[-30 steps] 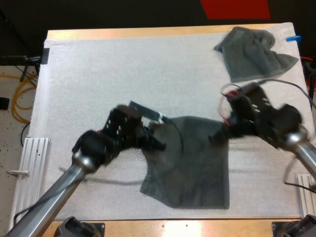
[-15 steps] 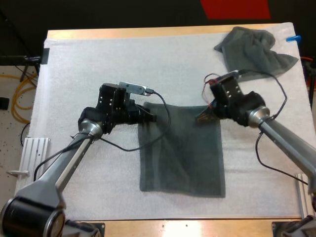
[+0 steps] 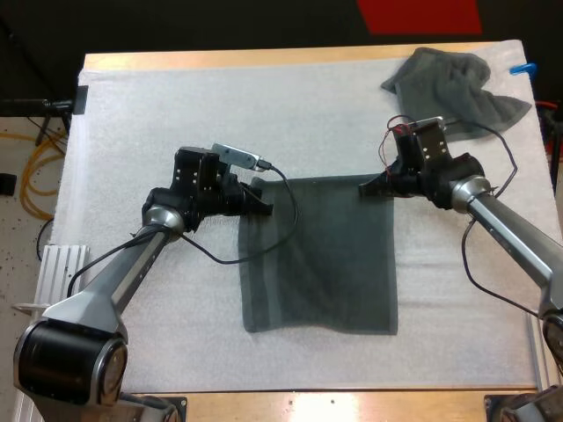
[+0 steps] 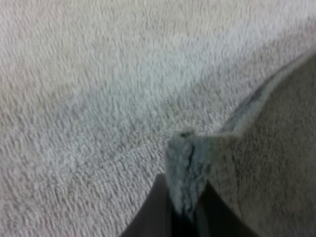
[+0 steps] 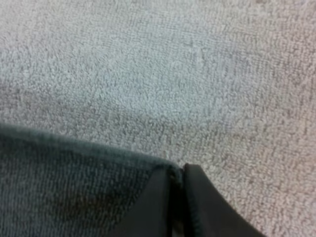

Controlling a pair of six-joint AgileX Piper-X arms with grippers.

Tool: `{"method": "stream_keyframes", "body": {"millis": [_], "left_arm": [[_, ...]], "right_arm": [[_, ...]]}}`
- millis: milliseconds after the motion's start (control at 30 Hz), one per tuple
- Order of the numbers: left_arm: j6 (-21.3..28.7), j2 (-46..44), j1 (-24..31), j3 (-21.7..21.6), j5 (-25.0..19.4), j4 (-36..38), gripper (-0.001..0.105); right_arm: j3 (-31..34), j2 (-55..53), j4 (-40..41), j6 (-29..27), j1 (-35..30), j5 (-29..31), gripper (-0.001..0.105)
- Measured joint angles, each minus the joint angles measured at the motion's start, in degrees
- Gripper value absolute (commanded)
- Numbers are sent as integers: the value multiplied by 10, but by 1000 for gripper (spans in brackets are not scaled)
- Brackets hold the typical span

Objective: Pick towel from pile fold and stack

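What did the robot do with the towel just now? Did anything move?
The left pincer and right pincer pulled the flat towel toward the far side and stretched it smooth; it was skewed and rumpled before. They kept gripping its far corners. The crumpled towel stayed put.

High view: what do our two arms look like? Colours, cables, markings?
Both have silver-grey tubular links with rounded joints and black wrist blocks. The left arm has a large black base joint, and a black cable loops from a silver module at its wrist. The right arm has red and black wires at its wrist. The jaws are black and tapered. No markings are readable.
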Motion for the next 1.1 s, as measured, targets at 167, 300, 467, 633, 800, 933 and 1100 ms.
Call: {"method": "stream_keyframes", "body": {"millis": [167, 300, 467, 633, 800, 933, 1100], "left_arm": [[39, 0, 1, 0, -2, -34, 0], [48, 0, 1, 0, -2, -46, 12], [50, 0, 1, 0, -2, -46, 35], [50, 0, 1, -5, -15, -50, 46], [51, -30, 1, -28, -47, -24, 46], [52, -93, 1, -36, -54, 6, 46], [52, -195, 1, -36, -35, 86, 46]], "right_arm": [[1, 1, -19, 0, 0, 6, 0], [1, 1, -26, 7, 0, 6, 0], [-1, 1, -27, 25, 0, 6, 34], [-29, 1, -27, 26, 0, 6, 63], [-57, -25, -16, 26, 0, 6, 63], [-61, -81, 16, 26, 0, 6, 63], [-62, -159, 105, 26, 0, -8, 63]]}}
